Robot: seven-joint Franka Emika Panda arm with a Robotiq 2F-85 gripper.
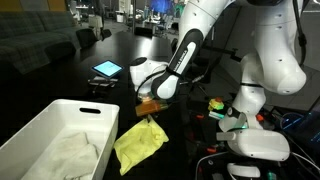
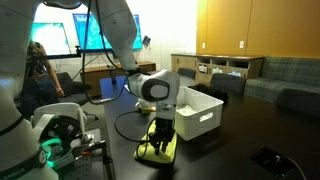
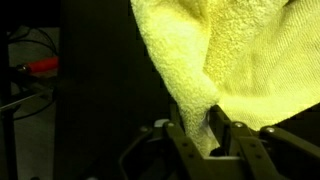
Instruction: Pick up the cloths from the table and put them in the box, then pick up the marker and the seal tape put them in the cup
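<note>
Jaws part-closed around a raised fold of the yellow cloth [image 3: 250,60]; a firm pinch or loose, cannot tell. The rest drapes on the worktop [image 1: 60,70] just below the jaws. Soft, light, limp terry: best pinched at a bunched fold. Box [image 1: 40,125] stands beside.

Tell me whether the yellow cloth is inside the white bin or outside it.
Outside. The yellow cloth lies on the dark table beside the white bin, past its wall, under the tool.
</note>
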